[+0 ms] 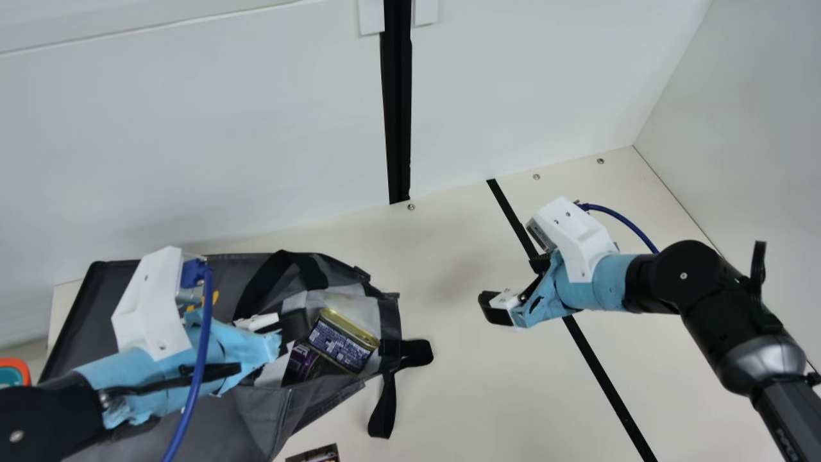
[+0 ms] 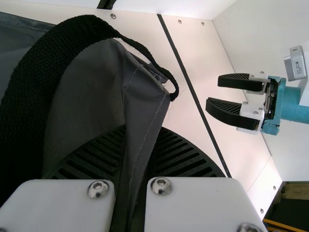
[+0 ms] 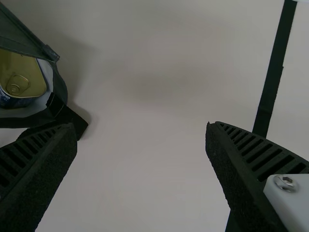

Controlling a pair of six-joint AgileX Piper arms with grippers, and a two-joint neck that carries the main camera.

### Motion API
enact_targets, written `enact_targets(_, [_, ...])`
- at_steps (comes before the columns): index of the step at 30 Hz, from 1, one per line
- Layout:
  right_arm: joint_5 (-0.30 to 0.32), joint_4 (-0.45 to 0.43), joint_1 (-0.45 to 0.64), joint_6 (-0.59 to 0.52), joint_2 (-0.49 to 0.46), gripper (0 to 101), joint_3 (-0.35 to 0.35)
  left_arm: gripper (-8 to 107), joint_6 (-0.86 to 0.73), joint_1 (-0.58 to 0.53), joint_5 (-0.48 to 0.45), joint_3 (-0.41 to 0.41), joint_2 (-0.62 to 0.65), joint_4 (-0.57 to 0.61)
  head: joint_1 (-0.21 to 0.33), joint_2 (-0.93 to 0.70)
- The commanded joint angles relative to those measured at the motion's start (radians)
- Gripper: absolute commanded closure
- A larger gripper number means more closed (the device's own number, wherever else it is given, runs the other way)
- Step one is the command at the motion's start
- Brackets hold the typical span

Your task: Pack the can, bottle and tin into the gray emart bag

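The likeliest trouble is at the mouth of the gray emart bag (image 1: 256, 414), which lies at the left of the table (image 1: 462, 391) and faces right. The left gripper (image 2: 142, 128) has its fingers pinched together on a fold of the bag's cloth; should that thin fold slip, the mouth could sag over what is inside. A hard pull on it might instead tip the bag and let the pull-ring tin (image 1: 343, 343) slide out, since it sits tilted just within the right-hand lip. A dark purple item (image 1: 303, 362) lies beside it, perhaps the can, though its shape is too hidden to tell

The right gripper (image 3: 141, 124) has its fingers spread wide with nothing between them, well apart from the bag. If it came in low at this spread, it could snag the black strap (image 1: 417, 353) looping out at the mouth, or knock the tin

For room, a broad stretch of table lies between the mouth and the right gripper, giving an easy approach from the right. The far wall (image 1: 192, 160) stands close beyond the bag, and the side panel (image 1: 737, 128) bounds the right. A printed item (image 1: 314, 454) lies just near of the bag, where a swing of the cloth might push it; the left arm itself hangs over the bag, so 2 grippers working there would be crowded
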State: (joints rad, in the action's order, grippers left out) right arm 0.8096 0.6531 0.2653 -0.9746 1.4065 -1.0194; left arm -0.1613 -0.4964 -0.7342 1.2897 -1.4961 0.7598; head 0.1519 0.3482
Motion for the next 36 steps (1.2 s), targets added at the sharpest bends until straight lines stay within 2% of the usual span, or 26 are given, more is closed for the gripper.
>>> enact_targets(1, [0.004, 0.013, -0.005, -0.012, 0.011, 11, -0.005, 89, 0.000, 0.000, 0.000, 0.000, 0.000, 0.000, 0.023, 0.001])
enact_targets(21, [0.006, 0.157, -0.087, -0.146, 0.144, 11, -0.026, 89, 0.000, 0.000, 0.000, 0.000, 0.000, 0.000, 0.023, 0.001])
enact_targets(36, [0.010, 0.219, -0.157, -0.213, 0.241, 11, -0.067, 89, 0.000, 0.000, 0.000, 0.000, 0.000, 0.000, 0.023, 0.001])
